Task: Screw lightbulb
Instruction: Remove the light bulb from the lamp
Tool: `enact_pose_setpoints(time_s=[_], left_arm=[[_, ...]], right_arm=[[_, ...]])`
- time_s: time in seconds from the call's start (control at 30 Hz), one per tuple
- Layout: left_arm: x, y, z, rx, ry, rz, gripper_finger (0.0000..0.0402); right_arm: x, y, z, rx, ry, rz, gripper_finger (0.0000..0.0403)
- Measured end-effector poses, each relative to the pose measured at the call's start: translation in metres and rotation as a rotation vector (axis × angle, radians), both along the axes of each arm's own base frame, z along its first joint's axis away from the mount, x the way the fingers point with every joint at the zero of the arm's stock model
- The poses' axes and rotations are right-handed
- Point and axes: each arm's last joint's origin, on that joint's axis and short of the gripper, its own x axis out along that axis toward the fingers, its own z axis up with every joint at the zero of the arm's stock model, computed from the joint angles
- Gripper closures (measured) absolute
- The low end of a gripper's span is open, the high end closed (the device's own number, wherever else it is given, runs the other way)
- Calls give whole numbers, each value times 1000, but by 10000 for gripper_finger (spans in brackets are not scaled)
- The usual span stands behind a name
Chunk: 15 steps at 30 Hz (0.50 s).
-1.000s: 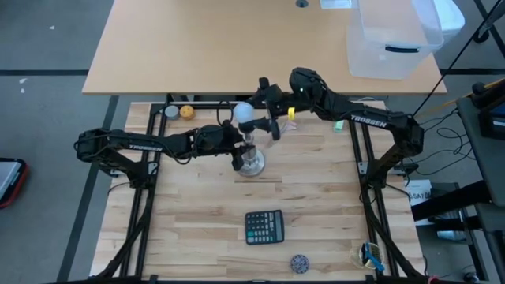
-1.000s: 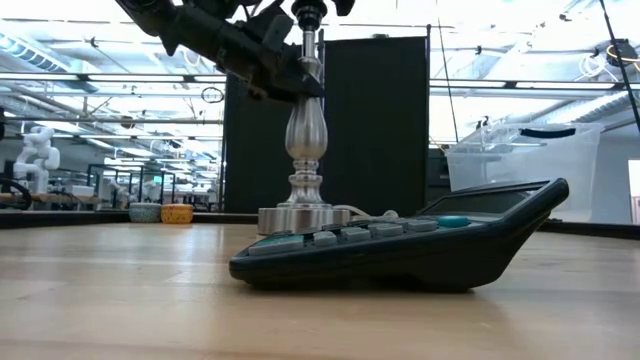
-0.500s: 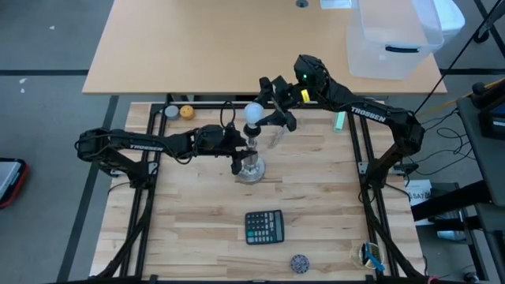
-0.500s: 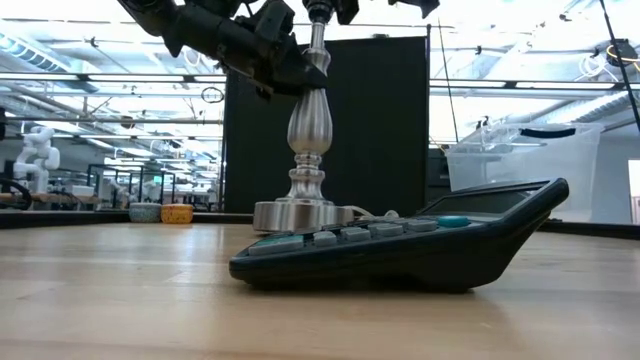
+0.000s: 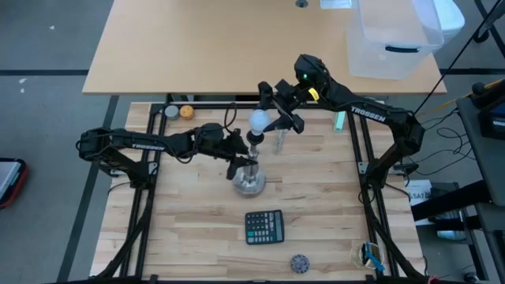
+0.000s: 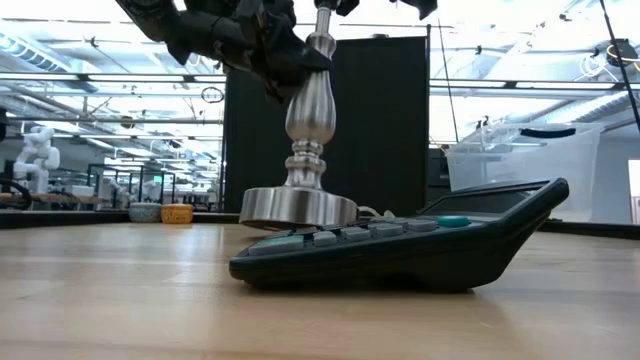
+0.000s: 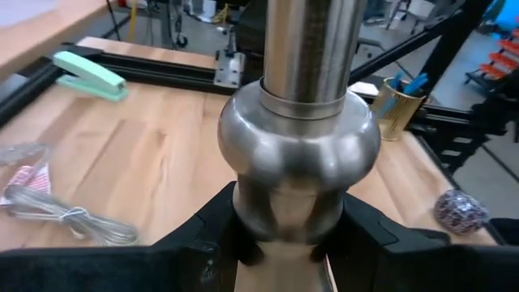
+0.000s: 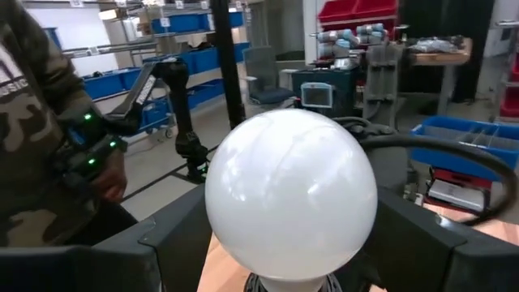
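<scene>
Table (image 5: 197, 221) | stand (image 6: 300, 205) now tilted, base lifted | lightbulb (image 5: 258, 121) shifted right

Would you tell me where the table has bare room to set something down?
Bare wood lies left of the calculator, and between it and the table's right rail. Crowded: the middle back, where both grippers meet at the metal stand and lightbulb.
</scene>
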Motion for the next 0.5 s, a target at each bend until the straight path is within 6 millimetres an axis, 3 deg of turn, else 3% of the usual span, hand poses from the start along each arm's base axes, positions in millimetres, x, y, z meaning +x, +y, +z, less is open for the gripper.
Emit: enact_pose_setpoints(time_s=[0.5], left_arm=[[-1,3,0,-8,-13,-95,265]], right_arm=[[5,15,3,-188,-211,184,126]])
